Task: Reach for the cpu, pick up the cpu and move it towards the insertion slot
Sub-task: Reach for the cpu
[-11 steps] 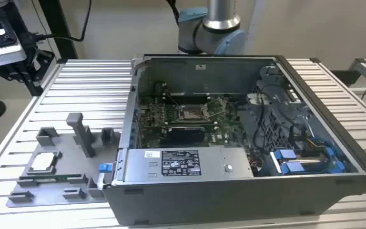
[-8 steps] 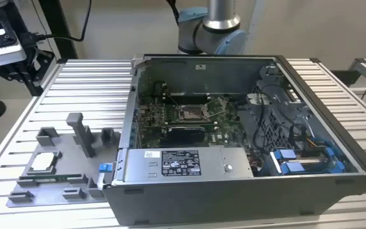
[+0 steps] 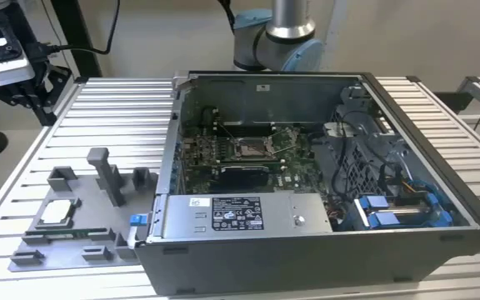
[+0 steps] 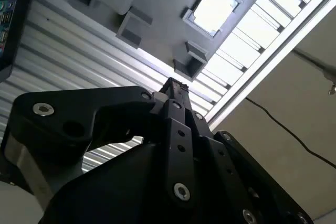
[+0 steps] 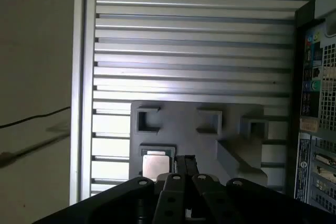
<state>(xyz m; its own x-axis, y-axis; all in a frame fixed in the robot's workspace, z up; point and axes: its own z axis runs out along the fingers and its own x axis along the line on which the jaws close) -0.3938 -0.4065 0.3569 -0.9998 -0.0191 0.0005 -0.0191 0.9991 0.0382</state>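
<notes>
One silvery square cpu lies in a grey tray; hand pinched closed, empty.

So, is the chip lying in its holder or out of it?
In. The chip lies flat in a square pocket of the grey holder, end effector apart from it.

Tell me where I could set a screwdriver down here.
Bare table slats stretch behind the grey holder, on the exterior view's left of the computer case. Crowded: the holder with the cpu, and inside the case.
</notes>
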